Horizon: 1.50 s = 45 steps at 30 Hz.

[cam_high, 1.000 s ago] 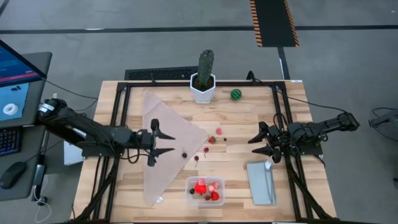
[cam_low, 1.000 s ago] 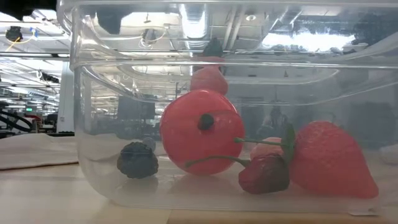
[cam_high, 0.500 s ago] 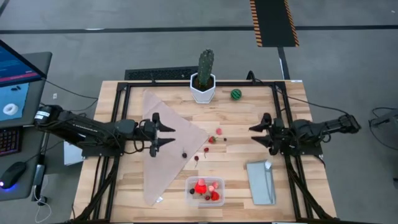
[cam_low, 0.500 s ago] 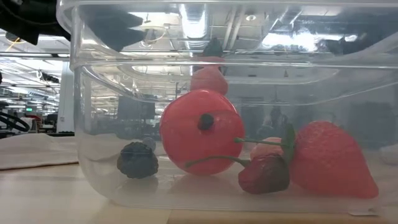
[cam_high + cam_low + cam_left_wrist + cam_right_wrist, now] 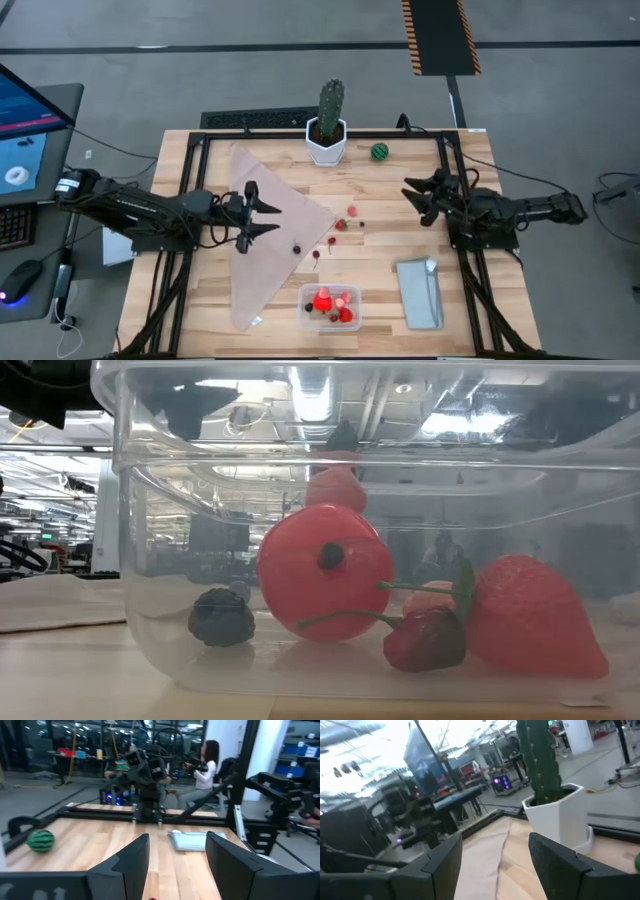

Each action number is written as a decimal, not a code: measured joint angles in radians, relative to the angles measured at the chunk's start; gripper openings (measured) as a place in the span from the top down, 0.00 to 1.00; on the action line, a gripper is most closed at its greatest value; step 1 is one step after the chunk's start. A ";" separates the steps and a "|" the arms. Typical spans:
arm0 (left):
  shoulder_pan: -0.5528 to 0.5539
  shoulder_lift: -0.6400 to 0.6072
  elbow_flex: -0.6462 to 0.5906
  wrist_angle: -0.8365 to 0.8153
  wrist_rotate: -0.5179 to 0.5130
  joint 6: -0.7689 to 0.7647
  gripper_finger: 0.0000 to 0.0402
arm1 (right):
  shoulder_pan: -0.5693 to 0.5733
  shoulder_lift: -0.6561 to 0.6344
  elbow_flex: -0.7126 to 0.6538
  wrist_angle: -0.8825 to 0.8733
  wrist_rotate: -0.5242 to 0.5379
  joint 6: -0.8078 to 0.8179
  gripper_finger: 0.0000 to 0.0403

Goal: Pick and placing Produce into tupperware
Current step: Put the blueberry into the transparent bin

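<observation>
Tupperware (image 5: 331,305) near the table's front edge already holds several strawberries (image 5: 531,618); we spot more produce (image 5: 345,222) loose mid-table. Left gripper (image 5: 268,217) over the beige cloth (image 5: 265,240) and right gripper (image 5: 413,196) both hang released, grasping nothing.

No readable text anywhere here. The blue computer screen (image 5: 22,120) at the table's far left shows white shapes and a pale line or two, but no letter can be made out. The black-and-orange striped floor strip (image 5: 440,36) beyond the table carries only diagonal hazard stripes, no words. The clear rectangular plastic tub (image 5: 150,510) bears no label or brand mark that shows. Small glowing signs in the room behind the table are too blurred to read.
</observation>
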 joint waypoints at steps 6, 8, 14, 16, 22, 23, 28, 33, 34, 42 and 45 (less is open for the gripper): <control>0.000 0.001 0.000 0.039 -0.019 0.008 0.55 | 0.004 0.103 0.117 -0.203 -0.027 0.018 0.37; -0.002 0.001 0.000 0.042 -0.021 -0.006 0.55 | 0.010 0.156 0.175 -0.293 -0.042 0.052 0.37; -0.008 -0.001 0.000 0.115 -0.015 -0.034 0.55 | 0.016 0.356 0.342 -0.546 -0.138 0.186 0.37; -0.007 -0.020 0.000 0.099 -0.017 -0.033 0.55 | 0.016 0.418 0.387 -0.589 -0.172 0.192 0.37; -0.007 -0.137 -0.090 0.098 -0.006 -0.025 0.55 | 0.005 0.609 0.497 -0.734 -0.185 0.199 0.37; -0.007 -0.177 -0.129 0.119 -0.009 -0.032 0.55 | 0.003 0.635 0.510 -0.748 -0.184 0.199 0.37; -0.007 -0.362 -0.277 0.171 -0.063 -0.077 0.55 | 0.010 0.732 0.540 -0.731 -0.186 0.175 0.37; -0.008 -0.449 -0.267 0.009 -0.050 -0.071 0.55 | -0.006 0.841 0.541 -0.712 -0.185 0.178 0.37; -0.008 -0.460 -0.268 0.009 -0.051 -0.062 0.55 | -0.010 0.865 0.541 -0.703 -0.185 0.181 0.37; -0.008 -0.474 -0.277 -0.033 -0.151 -0.047 0.55 | -0.013 1.081 0.541 -0.526 -0.213 0.119 0.37; -0.008 -0.474 -0.277 -0.050 -0.189 -0.075 0.55 | -0.017 1.150 0.541 -0.479 -0.221 0.118 0.37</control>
